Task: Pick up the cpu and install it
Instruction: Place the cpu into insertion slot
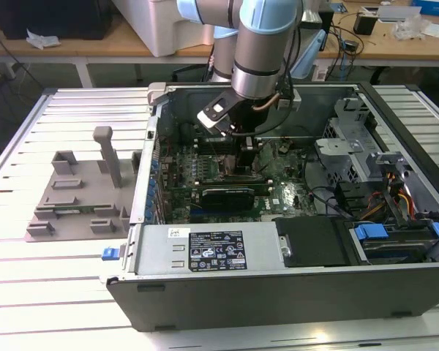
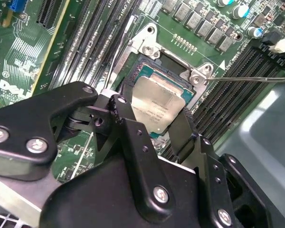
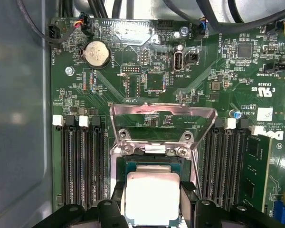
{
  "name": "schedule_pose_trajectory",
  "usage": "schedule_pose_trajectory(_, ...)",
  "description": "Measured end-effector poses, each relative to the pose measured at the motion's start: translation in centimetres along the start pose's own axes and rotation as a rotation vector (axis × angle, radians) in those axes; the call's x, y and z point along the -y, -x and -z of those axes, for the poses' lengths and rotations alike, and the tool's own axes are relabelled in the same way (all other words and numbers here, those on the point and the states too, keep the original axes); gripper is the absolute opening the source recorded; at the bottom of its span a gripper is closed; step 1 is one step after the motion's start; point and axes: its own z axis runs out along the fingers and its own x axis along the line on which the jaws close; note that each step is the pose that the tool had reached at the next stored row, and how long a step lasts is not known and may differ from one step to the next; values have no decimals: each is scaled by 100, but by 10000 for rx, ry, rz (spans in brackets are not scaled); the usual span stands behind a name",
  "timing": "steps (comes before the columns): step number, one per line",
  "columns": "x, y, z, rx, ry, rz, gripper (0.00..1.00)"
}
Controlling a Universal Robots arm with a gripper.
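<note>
1. From my remote station I see the arm [image 1: 260, 44] reaching down into the open computer case [image 1: 278, 292], which lies on its side on a slatted table [image 1: 58, 292].
2. The gripper [image 1: 247, 157] hangs low over the motherboard [image 3: 133, 80], just behind the long black expansion card [image 1: 230, 196] in the exterior view.
3. In both wrist views the gripper [image 2: 152, 107] [image 3: 152, 204] has its two black fingers [image 2: 128, 123] pressed against opposite edges of the cpu [image 2: 159, 102] [image 3: 152, 197], clamped on it.
4. The cpu lies flat, silver top up, squarely in line with the socket [image 2: 173, 59]. I cannot tell whether it rests fully seated or sits just above the contacts.
5. The socket's metal load plate [image 3: 162, 118] stands swung open on the far side of the cpu from the gripper, and a thin latch lever [image 2: 251, 78] angles out beside it.
6. Rows of memory slots [image 3: 78, 166] flank the socket on both sides, and a coin battery [image 3: 97, 52] sits further up the board.
7. On the exterior view's left, a grey fixture tray [image 1: 73, 197] rests on the table beside the case.
</note>
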Motion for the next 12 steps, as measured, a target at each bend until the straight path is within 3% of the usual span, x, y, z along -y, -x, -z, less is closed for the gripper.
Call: schedule_pose_trajectory(12,-6,0,-67,-21,0,-126,54)
